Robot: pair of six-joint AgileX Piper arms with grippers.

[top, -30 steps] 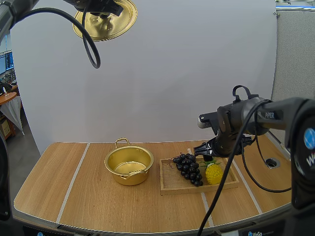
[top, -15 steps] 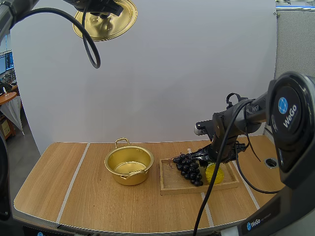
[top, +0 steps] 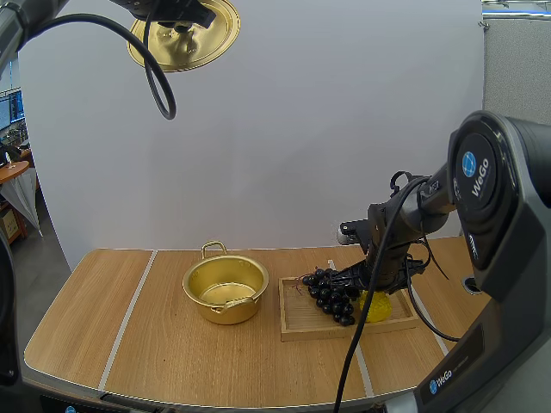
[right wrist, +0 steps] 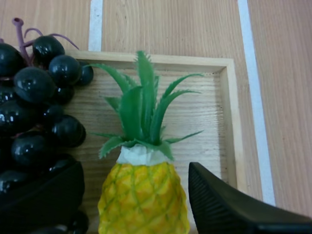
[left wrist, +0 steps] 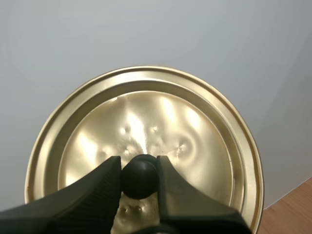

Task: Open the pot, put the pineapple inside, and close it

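Left hand (left wrist: 139,168): raised high above the tabletop's left side, its two fingers pinching the black knob (left wrist: 139,178) of the lid (left wrist: 146,117) between their tips.
Lid: gold, round, carried in the air with its flat face turned toward the left wrist camera, well apart from the pot.
Pot (top: 225,288): gold, uncovered, nothing visible in it, standing on the tabletop (top: 155,344) just left of the tray, with one handle toward the back and one toward the front.
Tray (top: 301,327): wooden, rectangular, right of the pot; it holds the grapes and the pineapple.
Grapes (top: 331,295): a dark bunch in the tray's middle, just beside the pineapple on its left.
Pineapple (right wrist: 144,197): in the right end of the tray, yellow body with a green crown (right wrist: 141,112).
Pineapple axis: the long axis runs the same way as the tabletop's white stripes, front to back; the crown points away from the right hand toward the tray's far rail, the body end toward the hand. It looks to be lying on the tray floor, though how far it tilts cannot be told.
Right hand (right wrist: 136,195): low over the tray, fingers spread wide with the pineapple's body between them, one finger on the grape side and the other on the tray's outer side.
Contact: whether either finger touches the pineapple cannot be told.
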